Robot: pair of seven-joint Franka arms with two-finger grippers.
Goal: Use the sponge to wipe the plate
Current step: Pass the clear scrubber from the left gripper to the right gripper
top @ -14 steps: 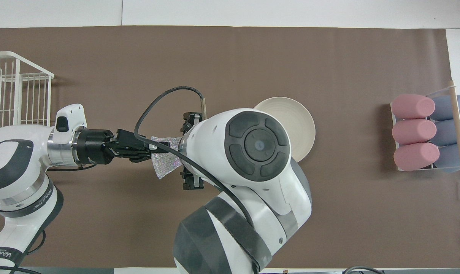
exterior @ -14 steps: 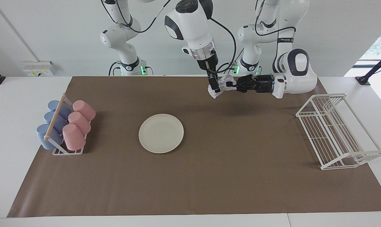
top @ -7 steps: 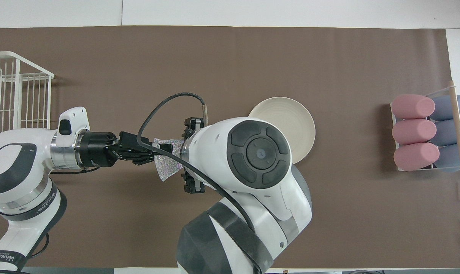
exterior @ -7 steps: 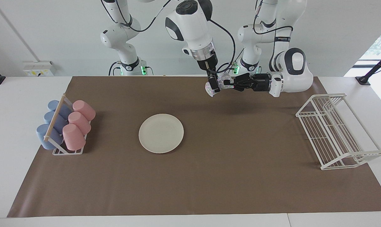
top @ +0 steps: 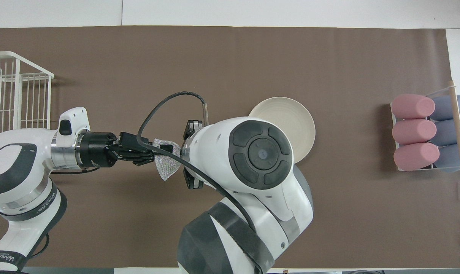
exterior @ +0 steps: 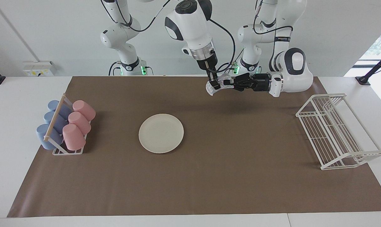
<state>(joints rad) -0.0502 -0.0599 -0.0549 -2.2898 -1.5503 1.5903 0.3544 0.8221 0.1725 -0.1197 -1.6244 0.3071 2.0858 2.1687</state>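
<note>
Over the mat (exterior: 209,176), up in the air: both grippers meet at the sponge (exterior: 216,87), toward the left arm's end of the table.
Left gripper (exterior: 230,84): reaches in level from its arm's side, fingers pressed together on one edge of the sponge.
Right gripper (exterior: 213,84): points down from above, closing on the other end of the sponge; its arm's bulk hides most of it in the overhead view.
Sponge: silvery, speckled, between the two grippers and sagging below the right gripper; clear of the mat, with its shadow under it.
Plate (exterior: 161,133): flat on the mat, well apart from both grippers, farther from the robots than the spot they hang over and toward the right arm's end; bare on top.
Wire rack (exterior: 335,132): at the left arm's end of the mat, near that arm's elbow, untouched.
Cup rack (exterior: 64,126): at the right arm's end, pink and blue cups lying in it, well apart from both grippers.
</note>
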